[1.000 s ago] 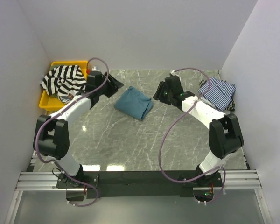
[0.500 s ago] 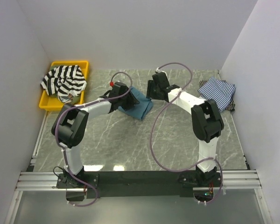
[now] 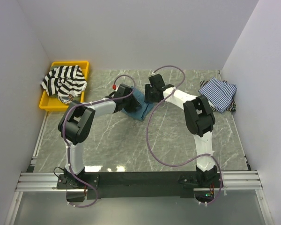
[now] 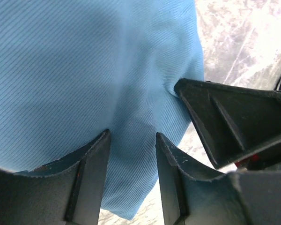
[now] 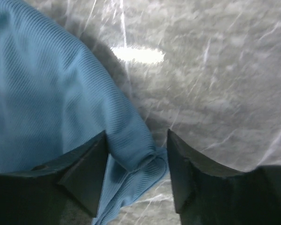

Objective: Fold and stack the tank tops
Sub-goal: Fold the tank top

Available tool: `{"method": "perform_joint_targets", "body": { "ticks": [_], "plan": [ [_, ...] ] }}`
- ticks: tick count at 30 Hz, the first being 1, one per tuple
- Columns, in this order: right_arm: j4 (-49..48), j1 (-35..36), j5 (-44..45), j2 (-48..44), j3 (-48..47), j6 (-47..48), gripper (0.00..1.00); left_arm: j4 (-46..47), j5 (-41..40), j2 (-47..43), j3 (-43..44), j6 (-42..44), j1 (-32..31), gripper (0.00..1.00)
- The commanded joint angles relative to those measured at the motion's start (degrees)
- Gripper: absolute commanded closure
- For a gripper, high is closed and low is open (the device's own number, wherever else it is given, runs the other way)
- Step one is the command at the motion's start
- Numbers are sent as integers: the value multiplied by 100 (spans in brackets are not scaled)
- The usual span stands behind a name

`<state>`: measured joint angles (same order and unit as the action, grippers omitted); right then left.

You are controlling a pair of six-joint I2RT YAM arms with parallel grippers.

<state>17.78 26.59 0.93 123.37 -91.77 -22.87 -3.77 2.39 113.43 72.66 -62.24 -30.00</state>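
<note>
At the far left corner of the desk [image 3: 131,145] a yellow plastic tray [image 3: 45,101] is sitting. A tank top with bold black-and-white stripes [image 3: 63,80] is lying crumpled in it and is partly hanging over its rim.

Further to the right, the folded teal-blue tank top [image 4: 61,70] is lying on the desk. It is near the far edge, about midway between the left and right edges. Both arms are reaching to it from the near edge.

The left end effector [image 4: 132,140] is working at the left part of this top. In the left wrist view its two fingers [image 4: 91,178] are standing apart, and teal cloth is showing in the gap between them without being pinched. I cannot tell if the tips are touching the cloth. A black finger of the other arm is meeting the cloth at its right edge, where a small wrinkle is forming.

The right end effector [image 5: 136,140] is working at the right side of the same top. Its fingers [image 5: 84,173] are also standing apart. A rolled edge of the teal cloth is lying in the gap between them, and bare marble is showing to the right of it.

At the far right corner, thin blue-and-white striped tank tops [image 3: 218,93] are lying in a loose heap close to the right edge, well apart from the teal one.
</note>
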Motion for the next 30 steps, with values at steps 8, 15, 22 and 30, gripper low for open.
{"method": "perform_joint_targets", "body": {
  "ticks": [8,15,22,30],
  "plan": [
    [-1161,188,-971,-1576,2465,-1358,54,-528,-222,-522,47,256,64,50],
    [-2331,795,-787,-3090,4403,-2159,48,-476,-398,-1076,-375,440,99,50],
    [-1963,751,-269,-3864,4799,-2063,41,-239,-160,-1612,-1007,572,91,50],
    [-1647,839,47,-3953,4335,-1861,44,-282,-222,-1842,-1245,608,126,50]
  ]
}}
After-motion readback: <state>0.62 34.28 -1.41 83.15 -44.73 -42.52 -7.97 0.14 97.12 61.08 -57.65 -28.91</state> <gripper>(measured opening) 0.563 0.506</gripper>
